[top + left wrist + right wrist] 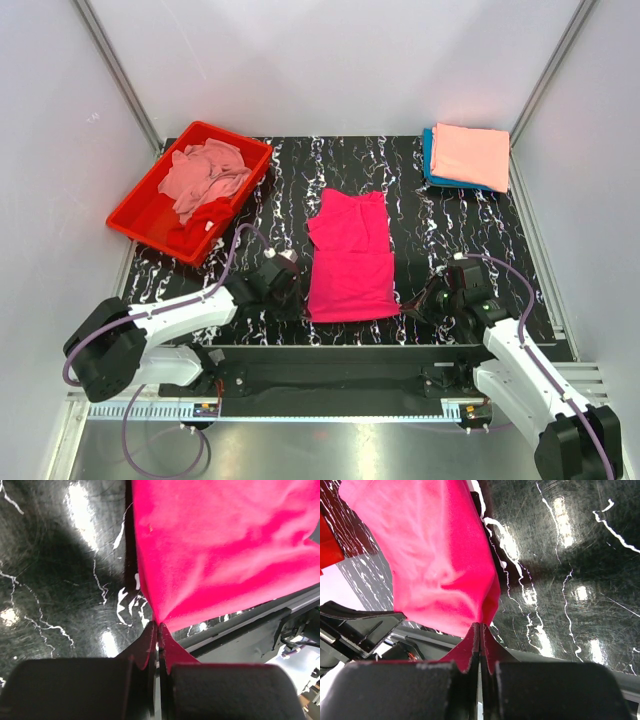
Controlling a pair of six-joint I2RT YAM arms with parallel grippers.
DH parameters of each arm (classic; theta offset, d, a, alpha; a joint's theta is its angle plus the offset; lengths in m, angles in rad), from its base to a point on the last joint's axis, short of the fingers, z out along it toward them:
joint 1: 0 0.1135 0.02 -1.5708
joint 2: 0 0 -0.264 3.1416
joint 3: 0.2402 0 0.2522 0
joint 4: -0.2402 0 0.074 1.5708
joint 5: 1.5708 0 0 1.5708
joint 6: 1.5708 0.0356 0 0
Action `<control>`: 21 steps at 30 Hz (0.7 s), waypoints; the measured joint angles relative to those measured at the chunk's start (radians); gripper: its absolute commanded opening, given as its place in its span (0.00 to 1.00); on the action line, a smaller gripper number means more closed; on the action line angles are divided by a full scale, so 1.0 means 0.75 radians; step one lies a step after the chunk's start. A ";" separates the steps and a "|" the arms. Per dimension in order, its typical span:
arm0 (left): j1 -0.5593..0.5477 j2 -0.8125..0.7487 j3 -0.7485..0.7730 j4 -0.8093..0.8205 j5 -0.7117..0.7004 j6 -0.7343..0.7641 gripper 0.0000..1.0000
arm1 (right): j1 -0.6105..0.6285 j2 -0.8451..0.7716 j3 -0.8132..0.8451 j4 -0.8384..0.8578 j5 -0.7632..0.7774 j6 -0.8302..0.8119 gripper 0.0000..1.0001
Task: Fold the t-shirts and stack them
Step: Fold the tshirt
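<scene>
A hot pink t-shirt (350, 255) lies folded lengthwise in the middle of the black marbled table. My left gripper (300, 300) is shut on its near left corner, seen in the left wrist view (159, 626) with the pink cloth (220, 545) pulled taut. My right gripper (408, 308) is shut on its near right corner, seen in the right wrist view (481, 626) with the cloth (435, 560) lifted. A folded salmon-peach t-shirt (470, 155) lies on a teal-blue one (430, 160) at the back right. A dusty pink t-shirt (205, 175) and a red one (200, 220) lie crumpled in the tray.
A rigid red plastic tray (135, 215) stands at the back left. Metal frame posts rise at both back corners. The table's near edge and a rail (330, 355) run just below the shirt.
</scene>
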 measured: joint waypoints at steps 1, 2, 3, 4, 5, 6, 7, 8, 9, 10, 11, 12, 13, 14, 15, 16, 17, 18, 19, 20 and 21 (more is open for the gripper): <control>0.000 0.001 0.000 -0.007 0.000 0.001 0.00 | 0.000 0.000 0.000 0.000 -0.001 -0.001 0.00; 0.000 0.001 0.000 -0.010 -0.001 0.001 0.00 | 0.000 -0.001 0.000 0.000 -0.001 -0.004 0.00; 0.000 0.001 0.003 -0.014 -0.001 0.001 0.00 | 0.000 -0.002 0.000 -0.001 -0.001 -0.005 0.00; 0.000 0.001 0.008 -0.020 -0.002 0.002 0.00 | 0.000 -0.002 0.000 -0.001 -0.001 -0.007 0.00; 0.000 0.001 0.016 -0.031 -0.003 0.006 0.00 | 0.000 -0.003 0.003 -0.004 -0.001 -0.010 0.00; -0.001 0.002 0.032 -0.047 -0.006 0.010 0.00 | 0.000 -0.002 0.010 -0.013 -0.001 -0.011 0.00; -0.001 0.004 0.054 -0.064 -0.009 0.016 0.00 | 0.000 -0.001 0.018 -0.021 0.000 -0.015 0.00; -0.001 0.005 0.078 -0.079 -0.014 0.023 0.00 | 0.000 0.002 0.032 -0.033 0.001 -0.019 0.00; -0.001 0.006 0.103 -0.090 -0.021 0.030 0.00 | 0.000 0.007 0.046 -0.039 0.002 -0.021 0.00; -0.001 0.009 0.128 -0.109 -0.026 0.036 0.00 | 0.000 0.015 0.067 -0.047 0.006 -0.027 0.00; -0.001 0.017 0.166 -0.132 -0.036 0.047 0.00 | 0.000 0.025 0.094 -0.058 0.014 -0.032 0.00; 0.000 0.034 0.216 -0.154 -0.047 0.062 0.00 | 0.000 0.037 0.124 -0.064 0.023 -0.037 0.00; 0.003 0.040 0.235 -0.162 -0.051 0.067 0.00 | 0.000 0.050 0.155 -0.066 0.026 -0.040 0.00; 0.009 0.059 0.279 -0.191 -0.055 0.079 0.00 | 0.000 0.069 0.191 -0.071 0.031 -0.046 0.00; 0.017 0.077 0.316 -0.199 -0.061 0.091 0.00 | 0.000 0.090 0.224 -0.070 0.036 -0.053 0.00; 0.030 0.094 0.353 -0.216 -0.060 0.102 0.00 | 0.000 0.116 0.263 -0.070 0.043 -0.062 0.00; 0.046 0.108 0.386 -0.229 -0.062 0.114 0.00 | 0.000 0.143 0.301 -0.069 0.051 -0.071 0.00; 0.060 0.119 0.413 -0.240 -0.063 0.123 0.00 | 0.000 0.172 0.339 -0.065 0.059 -0.082 0.00; 0.078 0.132 0.444 -0.257 -0.064 0.135 0.00 | 0.000 0.205 0.372 -0.062 0.063 -0.093 0.00; 0.097 0.147 0.477 -0.268 -0.065 0.150 0.00 | 0.000 0.241 0.405 -0.057 0.067 -0.102 0.00; 0.113 0.162 0.512 -0.279 -0.067 0.165 0.00 | 0.001 0.279 0.433 -0.048 0.069 -0.111 0.00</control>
